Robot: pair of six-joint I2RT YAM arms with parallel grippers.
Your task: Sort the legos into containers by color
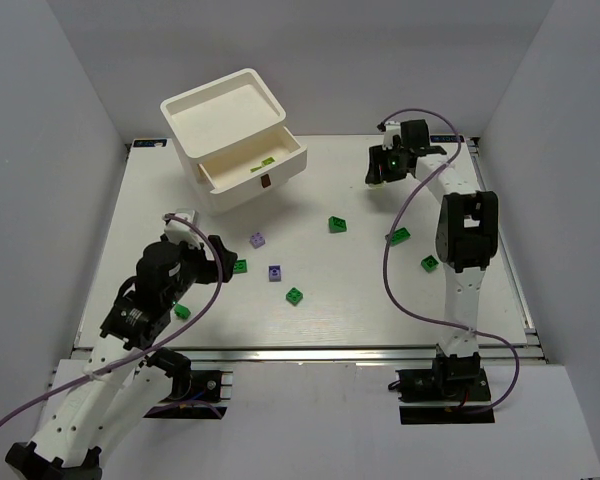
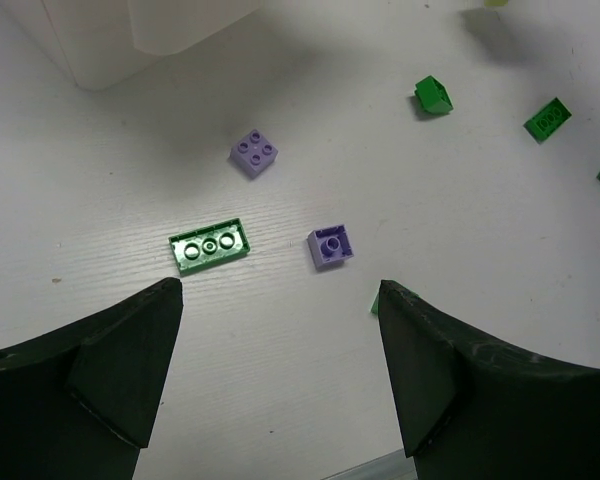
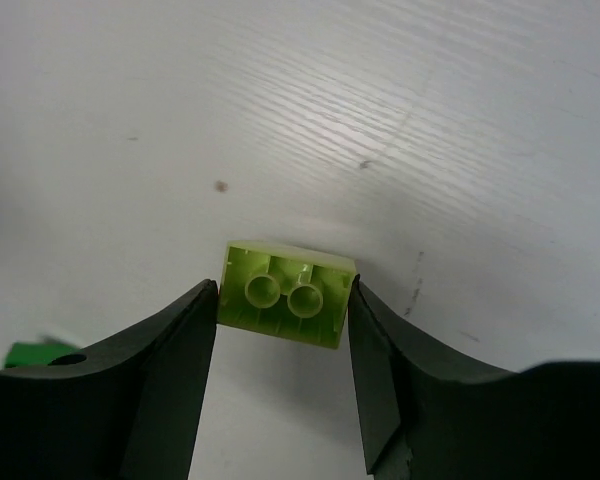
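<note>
My right gripper is shut on a pale yellow-green lego, its hollow underside facing the camera, at the table's far right. The left gripper is open and holds nothing; it hangs over the table's left front. Just ahead of it lie an upturned dark green lego and two light purple legos. The white drawer unit stands at the back left. Its one pulled-out drawer holds a yellow-green lego.
More dark green legos are scattered over the table's middle and right, and one lies by the left arm. White walls close in the table on three sides.
</note>
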